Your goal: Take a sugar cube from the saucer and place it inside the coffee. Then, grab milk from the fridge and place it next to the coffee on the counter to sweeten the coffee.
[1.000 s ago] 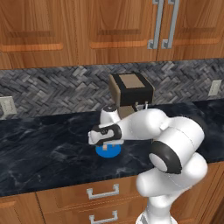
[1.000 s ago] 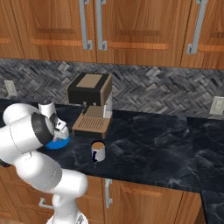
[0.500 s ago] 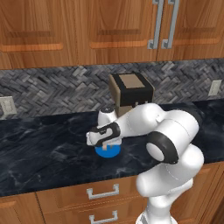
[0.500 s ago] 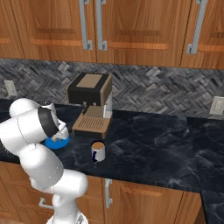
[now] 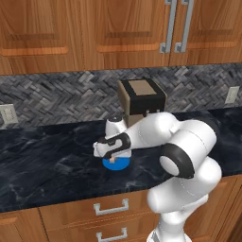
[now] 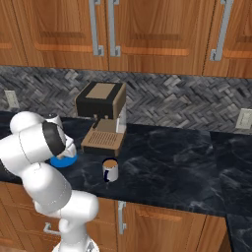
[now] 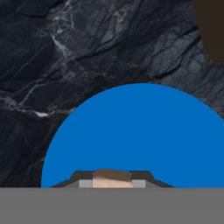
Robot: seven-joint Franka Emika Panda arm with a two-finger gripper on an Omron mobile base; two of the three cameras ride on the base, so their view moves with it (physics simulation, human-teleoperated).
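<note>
Pinching the sugar cube point(image 7: 112, 178) between closed fingertips just over the saucer point(image 7: 144, 131), the gripper point(image 7: 112, 183) must carry it toward the robot's right, where the coffee point(image 6: 110, 170) stands well apart on the counter point(image 6: 182, 167)

Probably a home kitchen: wooden cabinets point(image 6: 162, 29), marble-look counter point(image 6: 182, 167), coffee machine point(image 6: 102, 117).
</note>
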